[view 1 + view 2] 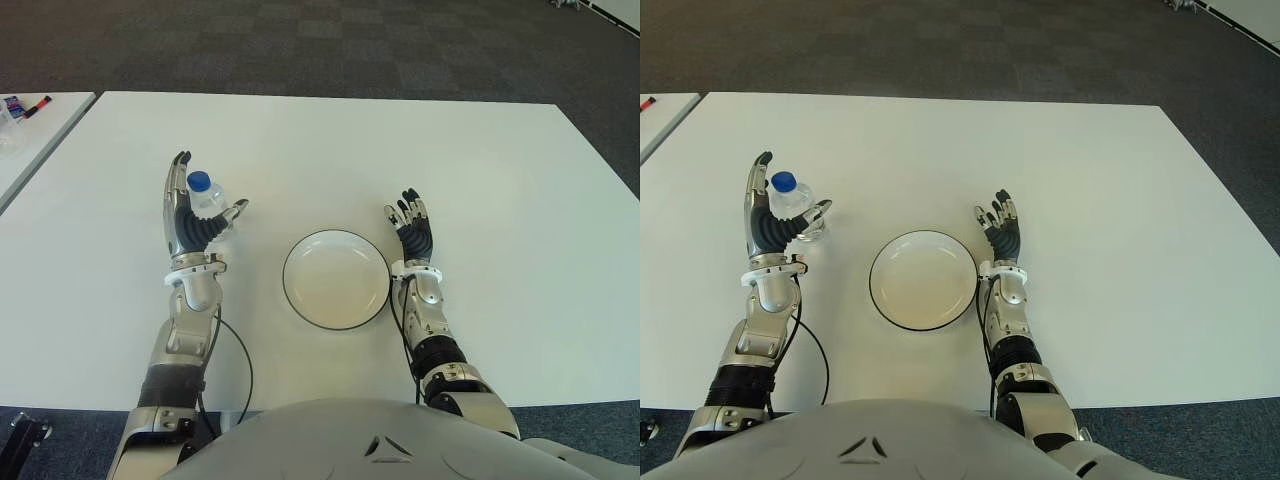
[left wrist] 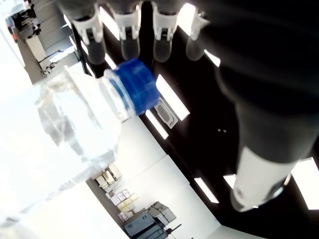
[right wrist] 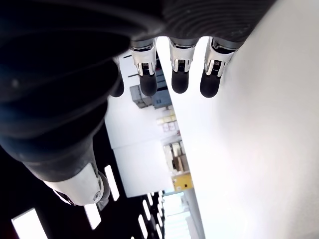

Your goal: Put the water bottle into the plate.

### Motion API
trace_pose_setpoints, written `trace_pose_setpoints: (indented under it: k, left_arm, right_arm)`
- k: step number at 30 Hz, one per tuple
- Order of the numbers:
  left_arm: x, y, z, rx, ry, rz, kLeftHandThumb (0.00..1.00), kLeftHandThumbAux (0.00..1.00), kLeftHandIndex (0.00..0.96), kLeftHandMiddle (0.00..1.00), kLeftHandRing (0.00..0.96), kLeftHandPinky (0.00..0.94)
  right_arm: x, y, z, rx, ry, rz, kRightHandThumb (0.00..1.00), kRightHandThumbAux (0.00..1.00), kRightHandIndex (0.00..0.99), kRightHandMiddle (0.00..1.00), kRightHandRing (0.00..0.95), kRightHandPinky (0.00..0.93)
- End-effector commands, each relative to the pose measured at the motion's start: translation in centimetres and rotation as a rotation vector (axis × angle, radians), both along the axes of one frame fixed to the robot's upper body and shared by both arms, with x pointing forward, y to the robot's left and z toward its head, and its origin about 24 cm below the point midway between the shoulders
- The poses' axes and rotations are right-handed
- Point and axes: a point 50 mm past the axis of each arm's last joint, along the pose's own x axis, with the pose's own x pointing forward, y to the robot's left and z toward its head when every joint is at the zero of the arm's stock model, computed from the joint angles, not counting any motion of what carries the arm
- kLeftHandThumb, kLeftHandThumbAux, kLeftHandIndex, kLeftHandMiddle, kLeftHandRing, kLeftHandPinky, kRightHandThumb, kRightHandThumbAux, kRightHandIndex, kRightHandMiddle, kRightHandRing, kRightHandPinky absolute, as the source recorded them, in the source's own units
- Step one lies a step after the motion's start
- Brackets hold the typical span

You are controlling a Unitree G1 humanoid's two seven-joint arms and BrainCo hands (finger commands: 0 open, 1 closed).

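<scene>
Black-padded and silver, the left hand is held roughly level over the white table, palm turned inward, fingers stretched forward and the thumb angled out toward the robot's right. The water bottle, clear plastic with a blue cap, stands upright in the crook between those fingers and the thumb. The left wrist view shows the fingertips spread above the cap and the thumb apart from the bottle's side, so the hand is wide and cups the bottle without closing on it. The forearm runs straight back toward the torso, a black cable looping beside it.

To the right of the bottle, apart from it, lies the white plate with a dark rim, bare inside. Just right of the plate is the right hand, palm turned inward, fingers extended and relaxed, holding nothing.
</scene>
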Motion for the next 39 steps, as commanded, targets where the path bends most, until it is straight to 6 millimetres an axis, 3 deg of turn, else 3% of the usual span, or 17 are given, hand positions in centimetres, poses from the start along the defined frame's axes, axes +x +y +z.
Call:
trace_pose_setpoints:
  k: [1,39]
  left_arm:
    - [0.7,0.2,0.1,0.047,0.013,0.012,0.000,0.801,0.049,0.046,0.052,0.119]
    - [1.2,1.9,0.3,0.122,-0.026,0.080,0.000,0.766,0.127,0.136,0.109,0.122]
  right_arm:
    - [-1.7,1.5,-2.5,0.054,0.141,0.010,0.000,0.762,0.078,0.066,0.045,0.088]
    - [-1.7,1.2,-2.6,0.051,0.145,0.016,0.012,0.771,0.079,0.067,0.046,0.093]
